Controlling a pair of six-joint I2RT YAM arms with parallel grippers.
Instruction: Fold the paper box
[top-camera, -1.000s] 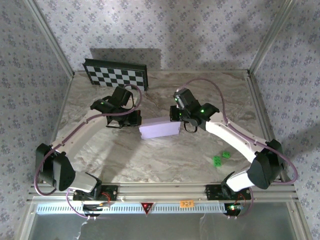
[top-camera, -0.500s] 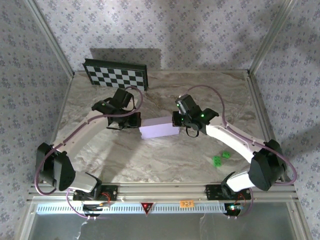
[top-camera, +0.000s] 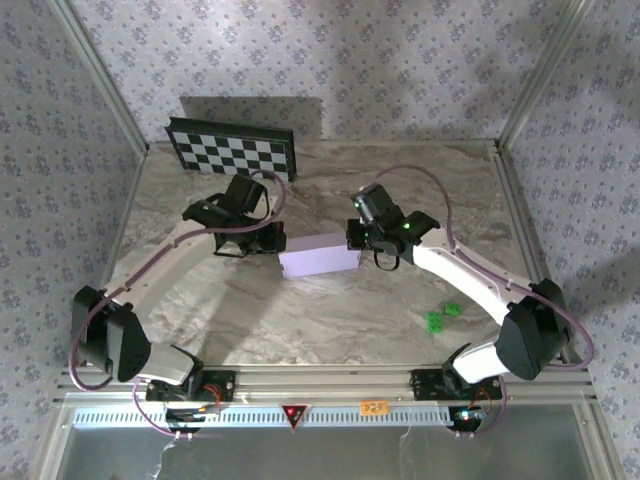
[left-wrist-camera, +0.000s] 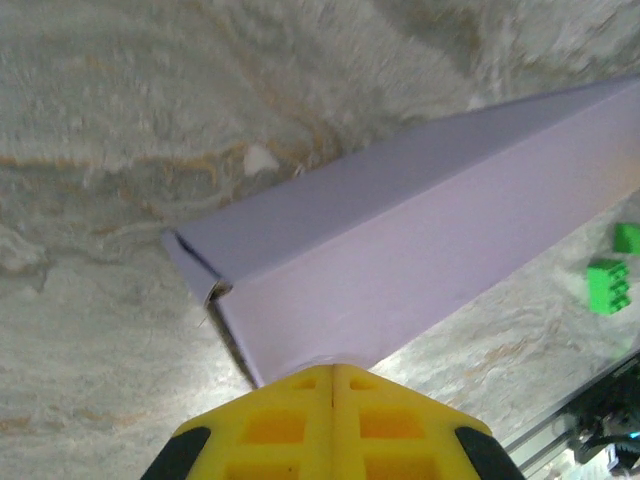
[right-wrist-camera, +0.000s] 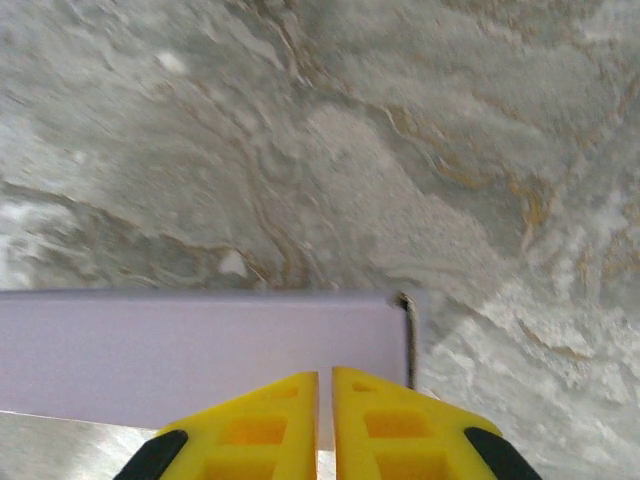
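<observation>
Pressure from both ends should stay even, lest thin walls buckle. Top view: paper box (top-camera: 320, 255) lies on the table (top-camera: 250, 310) between left gripper (top-camera: 270, 240) and right gripper (top-camera: 360, 240). Left wrist: fingers (left-wrist-camera: 280, 420) together against its pale-lavender side, corner seam slightly open. Right wrist: fingers (right-wrist-camera: 260, 420) likewise together over its flat top.

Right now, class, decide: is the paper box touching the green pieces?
Apart. The top view shows bare table between the paper box and the green pieces.
</observation>
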